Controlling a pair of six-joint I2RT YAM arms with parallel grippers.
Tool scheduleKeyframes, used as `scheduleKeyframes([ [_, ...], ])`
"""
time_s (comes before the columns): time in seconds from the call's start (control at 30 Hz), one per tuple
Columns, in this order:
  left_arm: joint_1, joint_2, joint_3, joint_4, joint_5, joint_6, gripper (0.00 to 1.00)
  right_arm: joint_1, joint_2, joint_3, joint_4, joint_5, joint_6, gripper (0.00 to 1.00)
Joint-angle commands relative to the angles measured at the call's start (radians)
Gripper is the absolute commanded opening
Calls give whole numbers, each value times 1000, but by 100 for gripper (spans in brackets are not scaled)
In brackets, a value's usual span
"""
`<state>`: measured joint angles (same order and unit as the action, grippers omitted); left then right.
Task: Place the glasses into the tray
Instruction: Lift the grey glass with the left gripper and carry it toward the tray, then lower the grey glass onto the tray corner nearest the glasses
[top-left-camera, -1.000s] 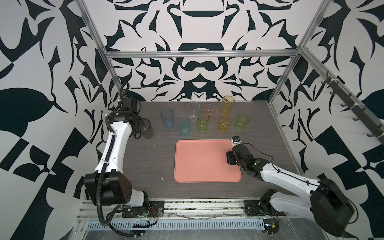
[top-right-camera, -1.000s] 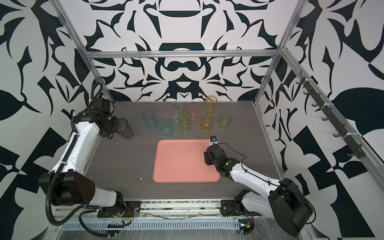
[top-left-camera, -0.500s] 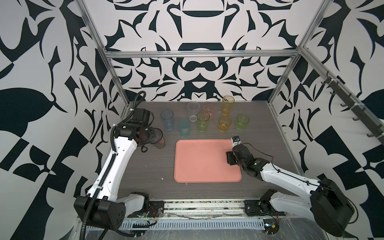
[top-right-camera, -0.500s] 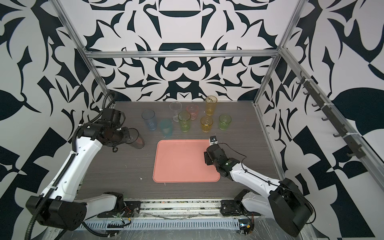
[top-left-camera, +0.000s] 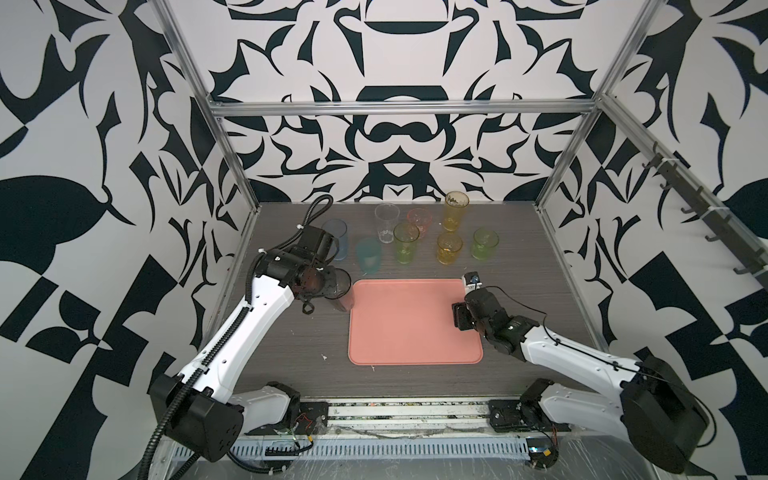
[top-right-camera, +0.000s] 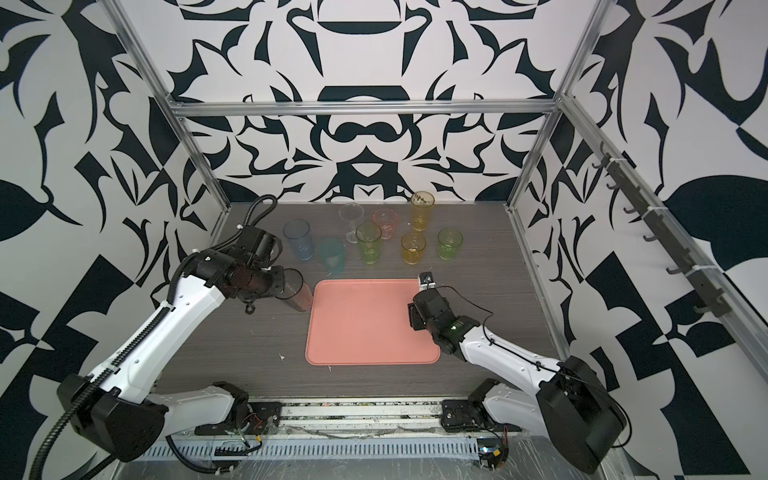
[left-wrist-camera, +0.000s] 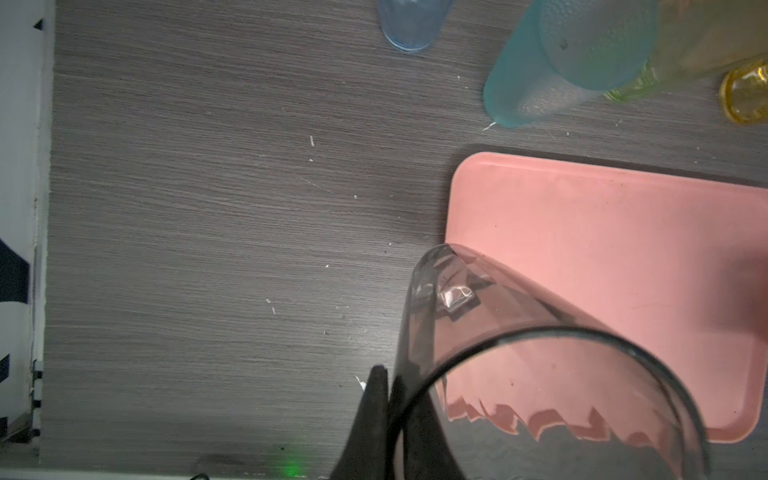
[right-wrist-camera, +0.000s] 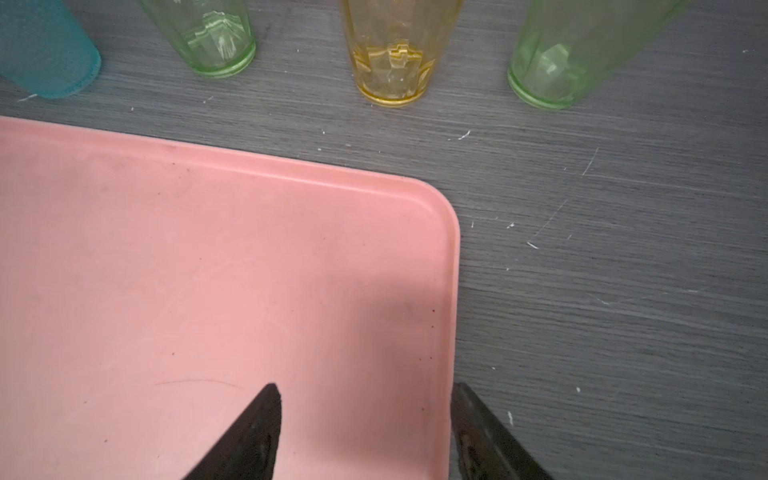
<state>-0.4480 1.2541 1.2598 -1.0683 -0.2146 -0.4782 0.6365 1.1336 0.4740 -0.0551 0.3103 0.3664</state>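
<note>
dark grey wood-grain tabletop (top-left-camera: 291, 345) carries a flat salmon-pink rectangular tray (top-left-camera: 415, 332) nearest me, bare, with the right gripper (right-wrist-camera: 365, 390) spread wide astride its right rim, gripping nothing, seemingly parked clear of the landing spot. further back the left gripper (left-wrist-camera: 392, 399) pinches the rim of a tall smoky-grey translucent tumbler (top-left-camera: 343, 291), leaving its base free to set down at the tray's far left corner, not yet inside. beyond, the frosted teal tumbler (top-left-camera: 368, 257) and seven other tumblers stand on the table.
</note>
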Motion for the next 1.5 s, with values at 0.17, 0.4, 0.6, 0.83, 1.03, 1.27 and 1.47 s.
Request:
scheduleKeyframes([
  [0.17,-75,103,13,46,17,-22,0,-1,-7,36,5,21,3,68],
  [0.4,-107,165,49,61,7,-33,0,0,-6,36,3,21,3,67],
  [0.6,-116,218,85,64,-19,-45,0,-1,-8,38,0,21,2,67],
  [0.83,-121,280,135,69,-36,-42,0,-1,-6,38,-3,22,2,67],
  [1.03,-126,332,170,78,-43,-34,0,-1,-5,38,-5,25,3,67],
  [1.27,-127,383,197,80,-57,-27,0,-1,0,42,-6,25,2,67],
  [1.47,-128,416,205,85,-61,-25,0,-1,3,44,-8,26,4,67],
])
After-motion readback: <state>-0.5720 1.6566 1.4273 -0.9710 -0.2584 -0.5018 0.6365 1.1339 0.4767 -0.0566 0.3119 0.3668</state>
